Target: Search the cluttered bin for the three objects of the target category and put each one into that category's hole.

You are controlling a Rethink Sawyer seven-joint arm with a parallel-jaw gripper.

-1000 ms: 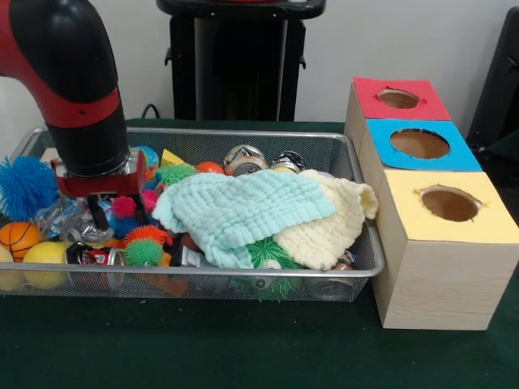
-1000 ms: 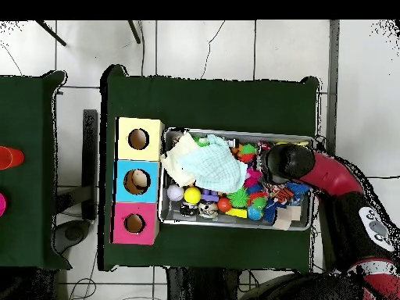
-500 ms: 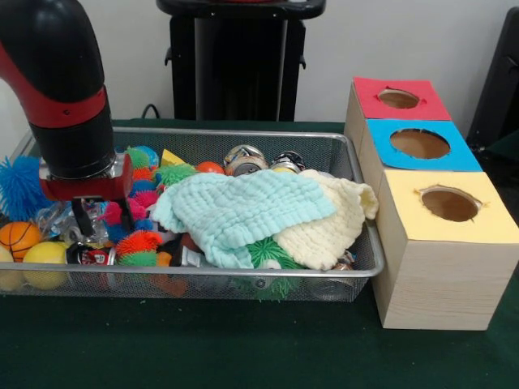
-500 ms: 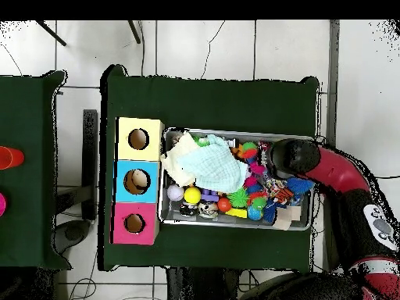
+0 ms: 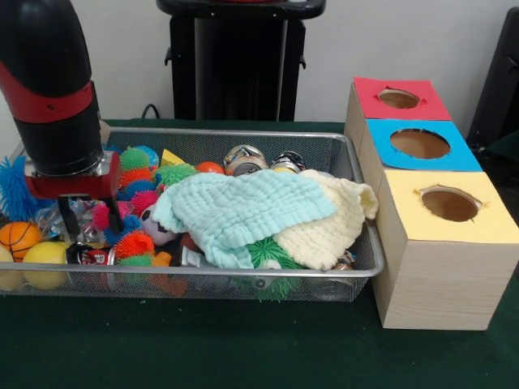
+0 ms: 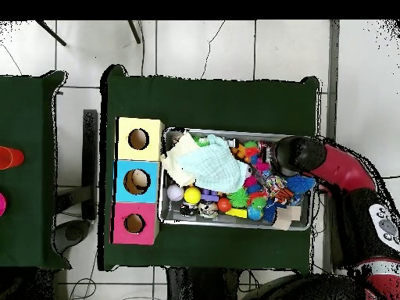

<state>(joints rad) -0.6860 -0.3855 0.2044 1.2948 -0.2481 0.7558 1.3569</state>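
The gripper (image 5: 89, 223) hangs over the 9 o'clock end of the cluttered bin (image 5: 268, 281) in the front view, its two dark fingers (image 5: 67, 229) spread apart and reaching down among the toys with nothing visibly clamped between them. A pink spiky ball (image 5: 101, 215) sits between the fingers, an orange spiky ball (image 5: 134, 243) lies just beside them at about 4 o'clock, and a red-labelled can (image 5: 93, 256) lies directly below. A small basketball (image 5: 16, 237) and a yellow ball (image 5: 45, 263) rest near the gripper at 8 o'clock, and a blue spiky ball (image 5: 12, 186) lies at 10 o'clock from it. A mint cloth (image 5: 243, 211) and a cream cloth (image 5: 336, 223) cover the middle of the basket, at 3 o'clock from the gripper. The hole (image 5: 419, 143) in the blue-topped box stands outside the basket, well apart from the gripper toward 2 o'clock, between a red-topped box (image 5: 397, 98) and a yellow-topped box (image 5: 450, 207). In the overhead view the arm (image 6: 344, 168) enters at 3 o'clock, hiding the gripper, and the blue-topped hole (image 6: 137, 181) lies at 9 o'clock across the whole bin (image 6: 234, 223).
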